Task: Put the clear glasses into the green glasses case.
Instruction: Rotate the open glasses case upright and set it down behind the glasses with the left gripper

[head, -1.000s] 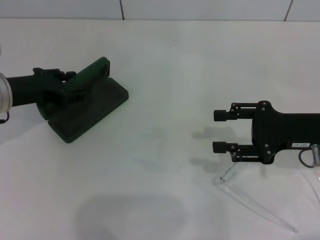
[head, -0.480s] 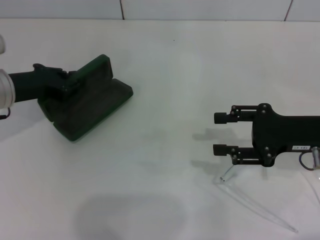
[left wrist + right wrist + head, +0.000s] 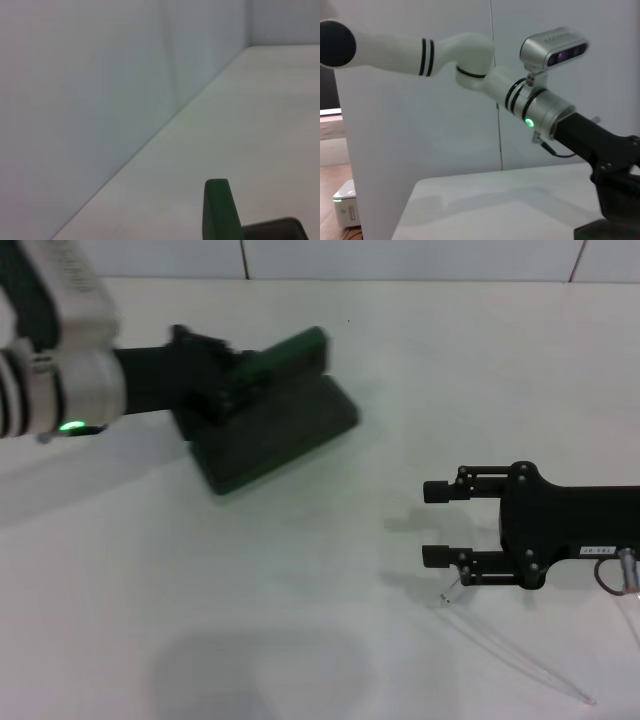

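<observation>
Green glasses case point(image 3: 275, 420), now farther right in left gripper point(image 3: 225, 390).

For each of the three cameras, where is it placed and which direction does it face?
Head: looks down on the table; left gripper holding the green glasses case, right gripper, clear glasses.
Left wrist: faces wall and table; only the case's lid edge, no fingers.
Right wrist: faces the left arm.
Shared: case, left arm.

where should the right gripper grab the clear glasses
Probably at the hinge end of the clear glasses, lying flat just below the right gripper, whose jaws are open. One thin arm trails away toward the table's near edge, so come straight down from above and pinch across the thicker front.
</observation>
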You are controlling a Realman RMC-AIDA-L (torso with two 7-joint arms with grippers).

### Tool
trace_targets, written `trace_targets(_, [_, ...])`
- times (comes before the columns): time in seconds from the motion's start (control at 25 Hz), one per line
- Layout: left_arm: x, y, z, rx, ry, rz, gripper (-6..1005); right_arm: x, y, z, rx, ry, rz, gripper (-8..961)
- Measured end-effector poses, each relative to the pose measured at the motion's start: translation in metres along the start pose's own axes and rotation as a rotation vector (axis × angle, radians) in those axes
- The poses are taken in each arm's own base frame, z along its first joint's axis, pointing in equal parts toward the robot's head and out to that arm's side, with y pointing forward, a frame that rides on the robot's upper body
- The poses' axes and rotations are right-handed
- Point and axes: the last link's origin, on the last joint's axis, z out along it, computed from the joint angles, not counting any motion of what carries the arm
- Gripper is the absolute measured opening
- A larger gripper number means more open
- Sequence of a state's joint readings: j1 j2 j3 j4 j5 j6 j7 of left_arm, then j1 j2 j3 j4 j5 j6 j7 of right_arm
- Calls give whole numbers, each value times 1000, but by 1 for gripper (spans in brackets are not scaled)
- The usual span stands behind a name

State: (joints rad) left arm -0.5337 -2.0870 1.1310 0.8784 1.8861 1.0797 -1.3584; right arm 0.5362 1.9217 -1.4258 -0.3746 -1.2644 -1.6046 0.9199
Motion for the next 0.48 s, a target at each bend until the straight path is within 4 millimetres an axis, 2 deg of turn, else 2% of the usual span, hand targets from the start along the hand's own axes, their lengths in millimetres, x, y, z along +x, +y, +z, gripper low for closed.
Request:
trace_targets(0.24, [36,30,40,-176,-11,162,258,3,6,7,-18,-3,-9,657])
trace_targets(0.48, [64,46,67,-284,-16,258,280,9,15,14,-37,0,-28,656])
